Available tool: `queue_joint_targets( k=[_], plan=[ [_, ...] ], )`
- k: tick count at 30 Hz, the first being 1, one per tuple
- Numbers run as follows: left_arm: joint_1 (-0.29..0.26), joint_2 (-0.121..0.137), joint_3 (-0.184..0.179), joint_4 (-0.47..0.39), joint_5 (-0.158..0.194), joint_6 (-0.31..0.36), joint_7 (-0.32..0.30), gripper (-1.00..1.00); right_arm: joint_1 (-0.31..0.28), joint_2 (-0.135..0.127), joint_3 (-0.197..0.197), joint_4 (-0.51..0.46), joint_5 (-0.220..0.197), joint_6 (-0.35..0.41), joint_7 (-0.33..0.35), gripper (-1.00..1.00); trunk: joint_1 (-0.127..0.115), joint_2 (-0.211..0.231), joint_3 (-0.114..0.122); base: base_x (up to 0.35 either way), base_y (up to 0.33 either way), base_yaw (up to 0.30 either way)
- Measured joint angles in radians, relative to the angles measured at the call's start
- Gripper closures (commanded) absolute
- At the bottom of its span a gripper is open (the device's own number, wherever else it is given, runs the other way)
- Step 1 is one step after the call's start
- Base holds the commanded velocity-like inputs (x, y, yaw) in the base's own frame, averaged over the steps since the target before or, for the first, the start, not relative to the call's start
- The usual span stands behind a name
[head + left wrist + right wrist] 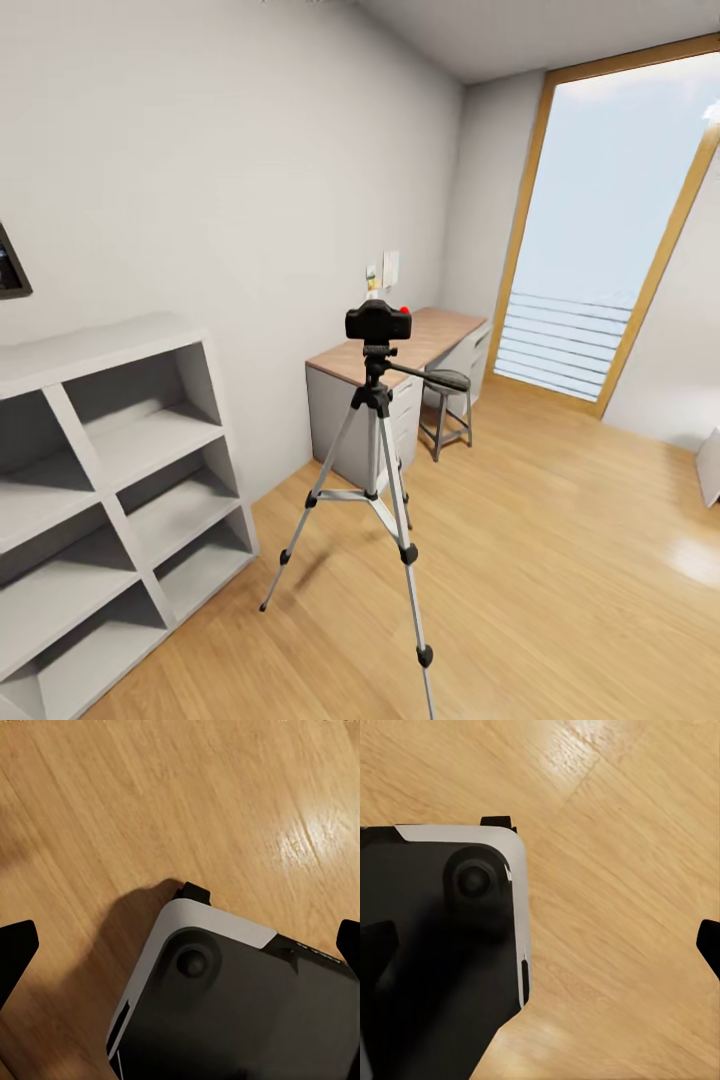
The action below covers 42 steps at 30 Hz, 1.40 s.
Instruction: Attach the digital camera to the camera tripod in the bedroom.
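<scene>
head view: bedroom, light wood plank floor (pixel 560 560), pale grey wall (pixel 200 180) on the left. camera tripod (pixel 375 490) stands upright on the floor mid-room, three silver legs spread, black joints and feet. digital camera (pixel 379 321) sits on top of the tripod head, black body, red dot at its upper right corner. pan handle (pixel 430 376) sticks out from the head toward the right.

white cube shelving (pixel 110 480) against the left wall, near the tripod but apart from it. behind the tripod, a wood-topped bench (pixel 440 330) with grey drawers along the same wall; small dark round stool (pixel 447 405) just in front of it. tall wood-framed window (pixel 610 230) at the far end.

left wrist view: left end effector (pixel 180 945) spread wide, dark fingertips (pixel 16 945) at both edges of the frame, nothing between them; robot base (pixel 225 1005) and floor below.

right wrist view: right end effector (pixel 544 945) also wide apart, holding nothing, over the base corner (pixel 450 945) and floor.
</scene>
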Motion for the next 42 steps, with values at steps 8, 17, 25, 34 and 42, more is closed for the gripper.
queue_joint_targets(
  k=[8,17,25,34,42],
  plan=[
    [0.0,0.0,0.001,0.0,0.0,0.0,0.0,-1.0,0.0,0.001,0.0,0.0,0.0,0.001,0.0,-1.0,0.0,0.0,0.013,0.0,0.0,0.0],
    [0.0,0.0,0.001,0.0,0.0,0.0,0.0,-1.0,0.0,-0.003,-0.001,0.0,-0.004,0.0,-0.003,-1.0,0.0,0.0,0.028,0.0,0.0,0.0],
    [0.0,0.0,0.001,0.0,0.0,0.0,0.0,-1.0,-0.001,0.0,0.0,-0.001,-0.003,-0.001,-0.003,-1.0,0.0,-0.001,0.039,0.0,0.0,0.0],
    [-0.001,0.0,0.001,0.0,0.0,0.0,0.0,-1.0,-0.001,0.001,-0.001,0.0,-0.003,0.003,-0.002,-1.0,0.0,-0.002,0.053,0.0,0.0,0.0],
    [-0.001,0.0,0.0,0.0,0.0,0.0,0.0,-1.0,0.002,0.004,-0.001,0.001,-0.008,0.01,-0.002,-1.0,0.0,-0.002,0.066,0.0,0.0,0.0]
  ],
)
